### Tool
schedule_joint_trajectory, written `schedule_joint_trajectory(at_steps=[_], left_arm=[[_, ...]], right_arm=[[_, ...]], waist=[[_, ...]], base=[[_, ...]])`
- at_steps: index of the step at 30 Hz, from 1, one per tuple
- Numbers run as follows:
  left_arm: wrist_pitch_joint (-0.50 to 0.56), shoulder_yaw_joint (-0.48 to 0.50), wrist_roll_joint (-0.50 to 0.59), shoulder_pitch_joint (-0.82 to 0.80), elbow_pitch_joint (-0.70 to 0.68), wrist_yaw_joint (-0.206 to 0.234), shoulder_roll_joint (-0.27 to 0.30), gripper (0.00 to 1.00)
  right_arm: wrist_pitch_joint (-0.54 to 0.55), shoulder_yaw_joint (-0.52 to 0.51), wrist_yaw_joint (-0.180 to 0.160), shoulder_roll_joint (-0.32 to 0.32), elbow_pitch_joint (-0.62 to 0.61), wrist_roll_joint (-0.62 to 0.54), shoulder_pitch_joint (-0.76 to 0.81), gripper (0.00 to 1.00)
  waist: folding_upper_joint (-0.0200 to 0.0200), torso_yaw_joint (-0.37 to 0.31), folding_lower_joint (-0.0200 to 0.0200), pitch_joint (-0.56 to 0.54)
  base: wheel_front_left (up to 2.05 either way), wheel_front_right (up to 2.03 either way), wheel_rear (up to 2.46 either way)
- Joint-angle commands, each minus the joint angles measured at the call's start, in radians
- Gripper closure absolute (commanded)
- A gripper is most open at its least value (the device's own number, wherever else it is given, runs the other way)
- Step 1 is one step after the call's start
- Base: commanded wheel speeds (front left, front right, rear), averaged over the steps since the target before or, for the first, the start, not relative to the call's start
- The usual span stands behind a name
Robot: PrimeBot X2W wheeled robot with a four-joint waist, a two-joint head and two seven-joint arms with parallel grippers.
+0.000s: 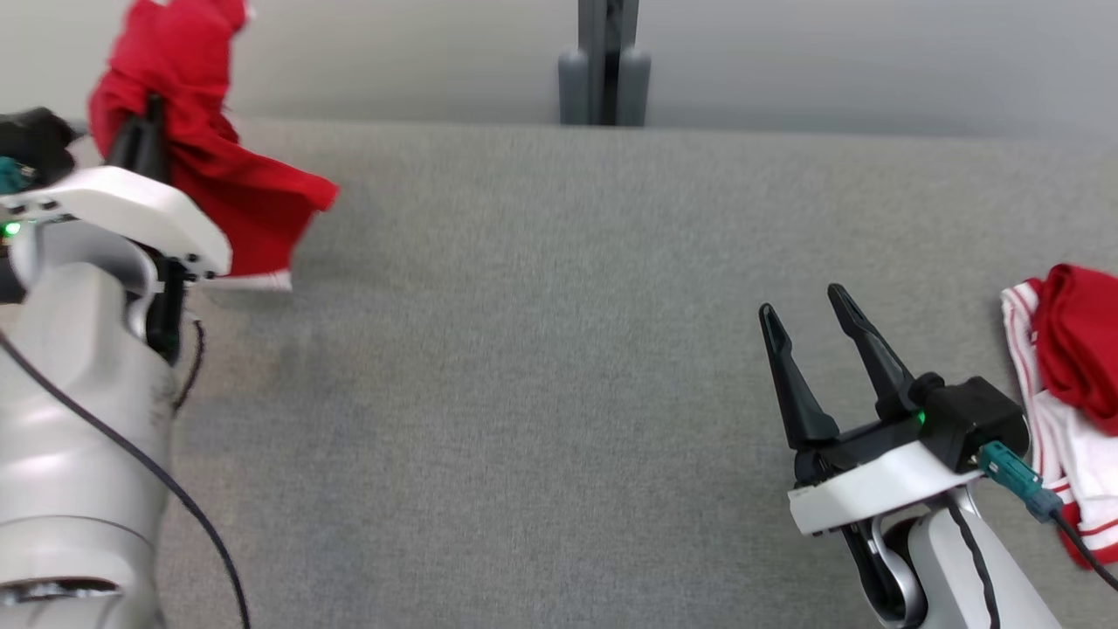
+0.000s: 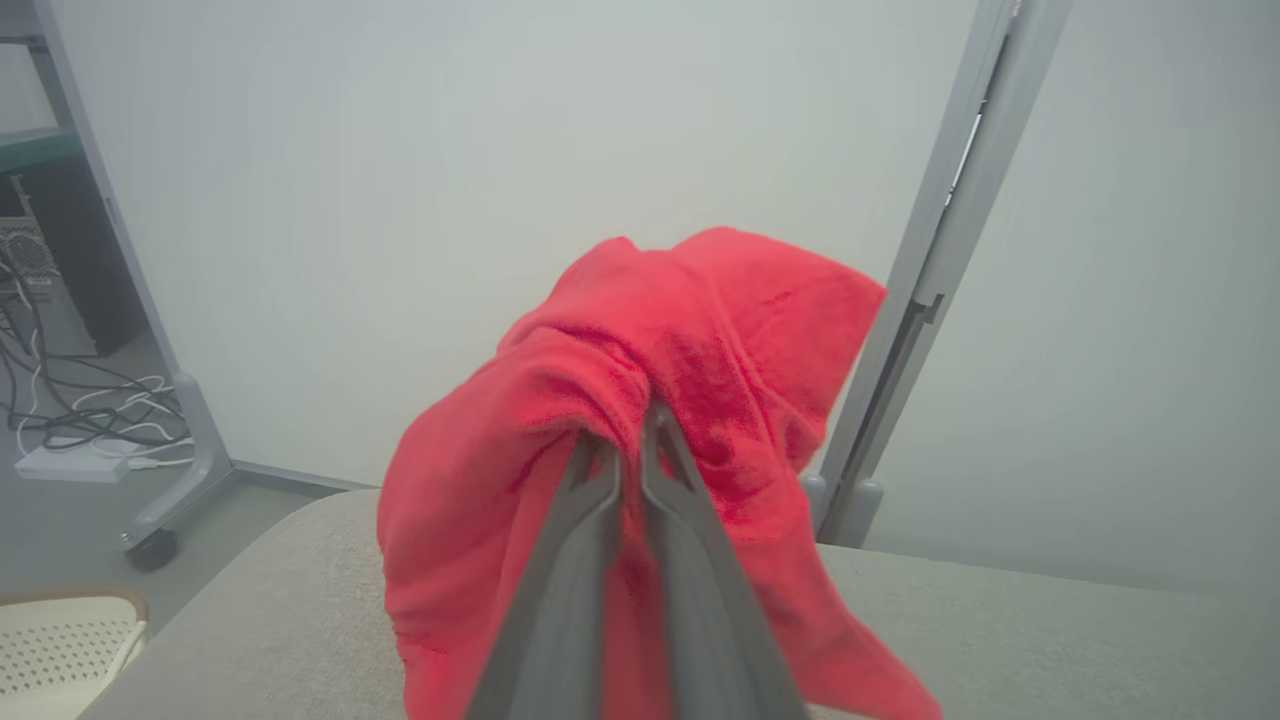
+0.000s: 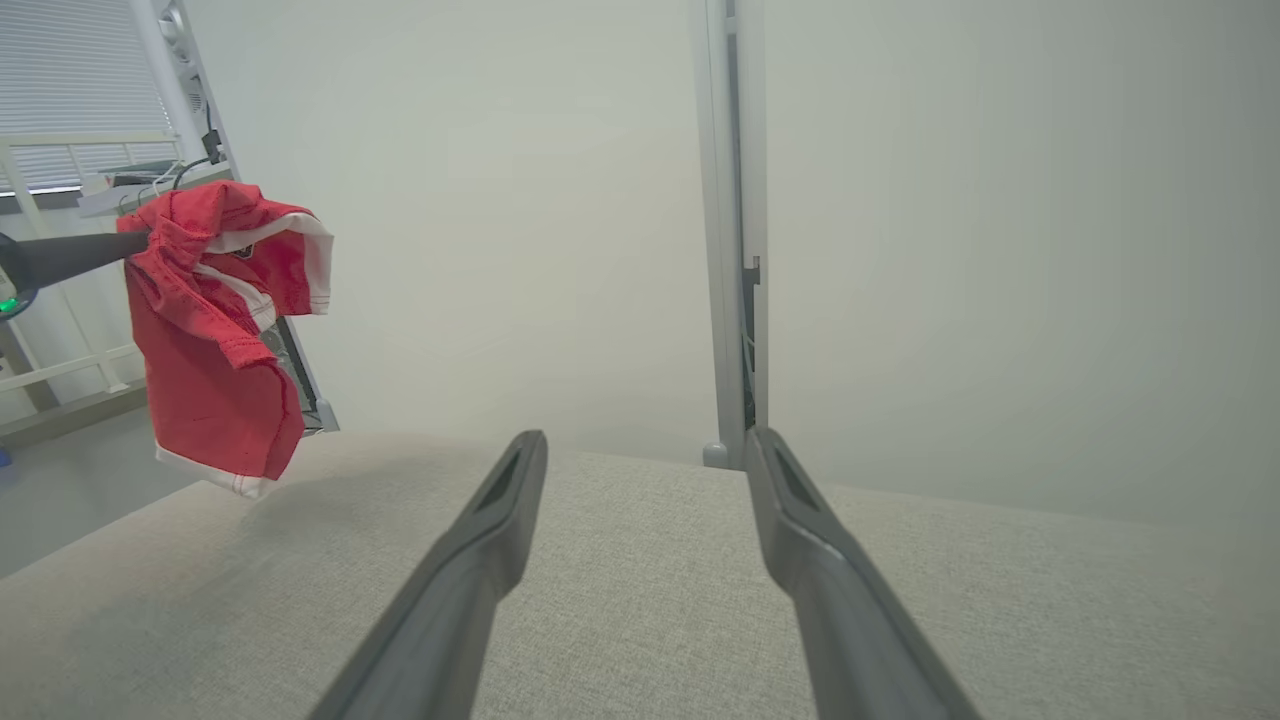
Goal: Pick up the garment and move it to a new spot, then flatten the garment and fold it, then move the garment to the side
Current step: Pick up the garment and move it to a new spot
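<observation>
Your left gripper (image 2: 628, 440) holds the red garment (image 1: 218, 175) aloft at the far left corner of the grey surface (image 1: 541, 349), its two dark fingers pressed together on a bunched fold of the cloth. In the left wrist view the fabric wraps over the fingertips and drapes down both sides of them. In the right wrist view the garment hangs in a loose bundle with white trim along its edges; its lowest hem appears just clear of the surface, and a soft shadow lies beneath it. Your right gripper (image 1: 802, 301) sits low at the near right, well apart from the garment, its fingers spread wide with nothing between them, pointing toward the back edge. Just to its right, at the edge of the surface, lies a pile of red and white cloth (image 1: 1074, 367). A grey post (image 1: 603, 61) stands behind the middle of the surface against a pale wall (image 1: 873, 52).
</observation>
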Motion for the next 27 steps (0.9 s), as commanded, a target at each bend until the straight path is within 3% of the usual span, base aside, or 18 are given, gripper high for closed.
schedule_joint_trajectory(at_steps=[1, 8, 15, 21, 27], left_arm=[[-0.011, -0.027, -0.006, 0.025, -0.023, -0.007, -0.018, 1.0], [-0.024, -0.24, -0.045, 0.146, -0.152, -0.007, -0.069, 1.0], [-0.023, -0.412, -0.081, 0.232, -0.246, -0.007, -0.091, 1.0], [-0.013, -0.554, -0.042, 0.305, -0.25, -0.004, -0.117, 1.0], [-0.024, -0.659, 0.021, 0.382, -0.202, 0.072, -0.138, 1.0]], right_arm=[[-0.001, -0.011, 0.0, 0.002, 0.003, 0.008, 0.025, 0.0], [-0.001, -0.03, 0.0, 0.005, -0.03, 0.004, 0.073, 0.0], [-0.001, -0.047, 0.0, 0.005, -0.058, -0.007, 0.086, 0.0], [-0.001, -0.055, 0.0, 0.006, -0.059, -0.011, 0.101, 0.0], [-0.001, -0.049, 0.0, 0.006, -0.058, -0.007, 0.1, 0.0]], waist=[[0.0, -0.025, 0.0, -0.088], [0.0, -0.089, 0.0, -0.188], [0.0, -0.16, 0.0, -0.203], [0.0, -0.239, 0.0, -0.192], [0.0, -0.32, 0.0, -0.174]], base=[[0.0, 0.0, 0.0], [0.0, 0.0, 0.0], [0.0, 0.0, 0.0], [0.0, 0.0, 0.0], [0.0, 0.0, 0.0]])
